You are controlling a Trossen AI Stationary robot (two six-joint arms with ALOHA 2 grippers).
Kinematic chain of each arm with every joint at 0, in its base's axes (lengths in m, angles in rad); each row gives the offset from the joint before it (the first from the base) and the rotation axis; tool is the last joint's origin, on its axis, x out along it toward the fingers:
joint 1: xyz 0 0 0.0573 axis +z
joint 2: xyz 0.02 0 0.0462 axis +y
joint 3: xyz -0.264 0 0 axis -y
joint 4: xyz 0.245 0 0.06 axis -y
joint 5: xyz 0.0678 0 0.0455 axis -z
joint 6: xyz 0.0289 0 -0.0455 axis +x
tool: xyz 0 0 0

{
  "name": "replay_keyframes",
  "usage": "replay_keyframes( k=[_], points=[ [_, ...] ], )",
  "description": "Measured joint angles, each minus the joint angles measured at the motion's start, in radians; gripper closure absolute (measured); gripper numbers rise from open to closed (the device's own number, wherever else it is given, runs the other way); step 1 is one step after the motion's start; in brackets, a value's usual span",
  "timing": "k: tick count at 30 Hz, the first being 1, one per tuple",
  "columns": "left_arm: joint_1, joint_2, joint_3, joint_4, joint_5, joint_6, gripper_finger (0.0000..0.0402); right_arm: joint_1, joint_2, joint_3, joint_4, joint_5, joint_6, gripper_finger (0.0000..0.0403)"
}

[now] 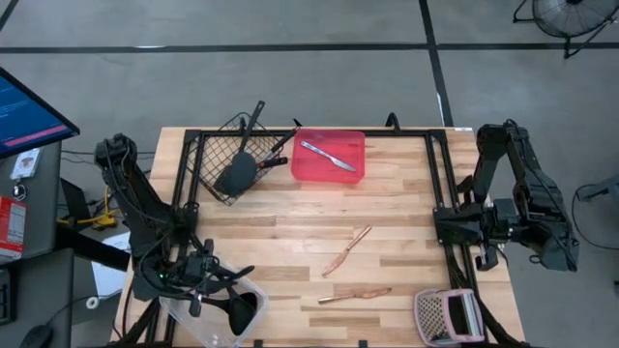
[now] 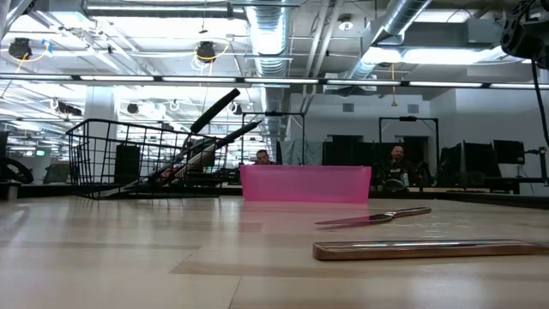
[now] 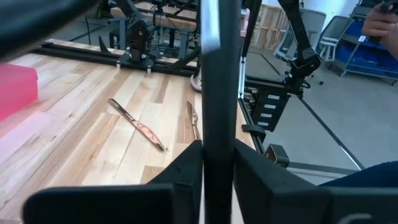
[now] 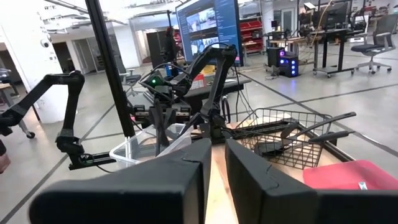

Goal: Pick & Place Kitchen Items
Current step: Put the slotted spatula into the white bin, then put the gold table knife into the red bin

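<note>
Left gripper (image 1: pixel 227 280): at the counter's (image 1: pixel 290 242) 7 o'clock corner, over the clear tub (image 1: pixel 184 314); the jaws are clamped on the upright handle of a black utensil (image 3: pixel 221 93), whose broad dark end sits in the tub.
Right gripper (image 4: pixel 214 165): parked at the 3 o'clock edge, off the work area; the jaws stand a narrow gap apart with nothing between them.
Wire basket (image 1: pixel 221 159): at 11 o'clock, holding several black long-handled utensils (image 1: pixel 237 172) whose handles poke over the rim toward 12 and 1 o'clock.
Red tray (image 1: pixel 329 158): at 12 o'clock, just beside the basket, with a silver knife (image 1: pixel 327 155) lying diagonally inside.
Copper sticks: one (image 1: pixel 347 249) lies diagonally just past the counter's centre toward 5 o'clock; another (image 1: pixel 355 294) lies nearly flat at 5 o'clock, well apart from the tray.
Pinkish mesh item (image 1: pixel 446 316): at the 5 o'clock corner, with a white part on it, near the second stick.
Background: people sit beyond the tray in the low view.
</note>
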Motion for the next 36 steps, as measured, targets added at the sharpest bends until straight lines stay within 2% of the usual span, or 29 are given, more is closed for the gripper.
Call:
replay_keyframes(
  k=[15,22,25,29,32,36],
  points=[
    [0.000,0.000,0.000,0.018,-0.003,-0.003,0.0219,0.000,0.000,0.000,-0.001,0.000,0.000,0.0351],
    [0.000,-0.010,0.000,0.020,-0.020,-0.005,0.0204,-0.022,0.000,0.000,-0.004,0.000,0.040,0.0351],
    [0.012,-0.065,0.005,0.026,-0.024,0.012,0.0201,-0.068,0.000,0.000,-0.003,-0.001,0.060,0.0351],
    [0.018,-0.170,0.055,0.038,-0.027,0.124,0.0190,-0.143,0.000,0.000,0.006,-0.020,0.063,0.0345],
    [0.018,-0.248,0.101,0.042,-0.026,0.221,0.0177,-0.236,0.004,0.000,0.046,-0.111,0.050,0.0324],
    [0.018,-0.334,0.141,0.048,-0.029,0.297,0.0160,-0.431,0.051,0.000,0.126,-0.284,-0.032,0.0278]
  ],
)
